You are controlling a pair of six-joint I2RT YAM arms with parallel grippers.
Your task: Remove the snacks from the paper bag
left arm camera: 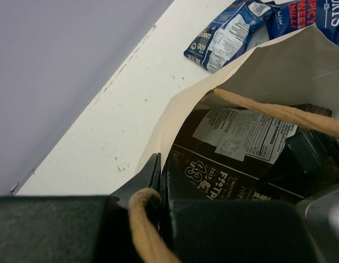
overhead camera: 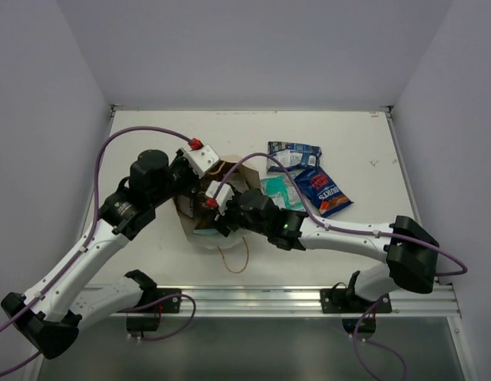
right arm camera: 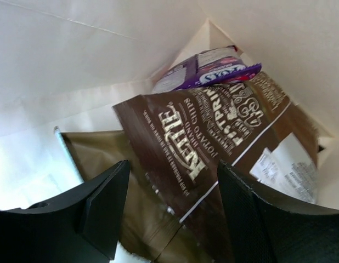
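Note:
The tan paper bag [overhead camera: 187,222] stands upright with its mouth open. My left gripper [overhead camera: 199,189] is shut on the bag's rim [left arm camera: 158,137], with a twisted handle [left arm camera: 142,219] lying across the fingers. My right gripper [overhead camera: 217,213] reaches into the bag and is open [right arm camera: 172,181]. A brown Kettle packet [right arm camera: 213,137] lies between its fingers, not gripped. A purple-and-white packet [right arm camera: 208,71] sits deeper in the bag, and a second brown packet [right arm camera: 114,159] lies underneath. Outside lie a light blue packet [overhead camera: 293,155], a teal packet [overhead camera: 281,190] and a dark blue packet [overhead camera: 323,190].
The bag's other handle [overhead camera: 233,258] loops toward the near edge. The rail [overhead camera: 309,298] runs along the front. Walls close in the table on the left, back and right. The removed packets lie just right of the bag, next to my right arm.

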